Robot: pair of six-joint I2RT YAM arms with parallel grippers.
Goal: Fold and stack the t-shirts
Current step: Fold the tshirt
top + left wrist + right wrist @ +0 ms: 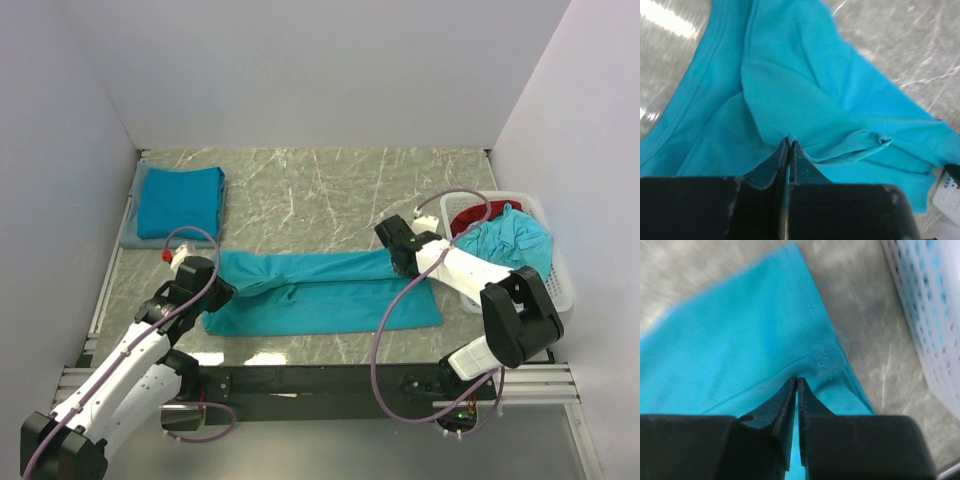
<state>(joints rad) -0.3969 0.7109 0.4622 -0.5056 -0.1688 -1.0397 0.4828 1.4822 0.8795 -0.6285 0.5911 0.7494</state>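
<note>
Across the middle of the grey-green marbled worktop [320, 190] lies a plain teal cotton t-shirt [320, 295], stretched out long from left to right. Its far edge is doubled over toward the near side, so it forms a narrow band with a looser flap along the front. The left pincer [790, 141] sits at the shirt's left end, its black fingers pressed together with a sliver of teal cloth caught between them and soft folds bunched up just ahead of the tips. The right pincer [797, 380] is at the shirt's right end, beside a stitched hem corner. Its fingers are all but touching, with a thin strip of the same cloth nipped in the narrow slit between them. At the back left corner a second teal t-shirt, folded into a neat square [180, 200], rests on a flat grey piece of cloth [133, 238]. On the right, against the wall, stands a white plastic lattice basket [560, 285]. It holds a crumpled teal t-shirt [515, 245], with a red garment [475, 217] behind it.
</note>
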